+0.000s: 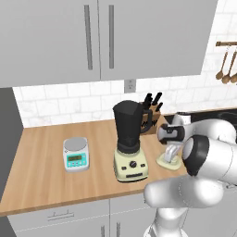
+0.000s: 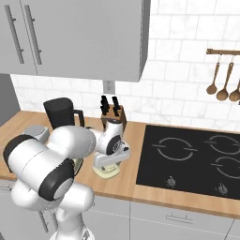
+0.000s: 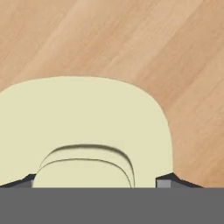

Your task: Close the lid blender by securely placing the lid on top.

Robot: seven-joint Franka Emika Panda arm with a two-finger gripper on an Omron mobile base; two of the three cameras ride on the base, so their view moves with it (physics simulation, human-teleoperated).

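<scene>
Directly under the jaws [image 3: 94, 183] sits the lid [image 3: 83, 118], flat on the bench [image 3: 131, 39], its raised centre knob [image 3: 85, 168] between the two fingertips [image 3: 165, 181]. Jaws spread, standing either side of the knob, not yet pinching it as far as the hand view shows. Lid looks like light rigid plastic, smooth and probably a bit slippery; not fragile. Best hold, I'd judge, is the knob itself, squeezed across its narrow sides, since the flat rim lies too low against the wood to get under.

Beyond the jaws to their left, well apart, the blender [image 1: 131, 139] stands upright with its dark jar mouth open, no lid on it. Further left again, a small white scale [image 1: 76, 154]. Behind the jaws, against the tiled wall, a knife block [image 2: 114, 112]. To their right, the black cooktop [image 2: 192, 159], near the lid.

Bench is level wood. Overhead cabinets [image 1: 99, 37] hang above; clearance over the jar looks fine for a lift-and-carry.
</scene>
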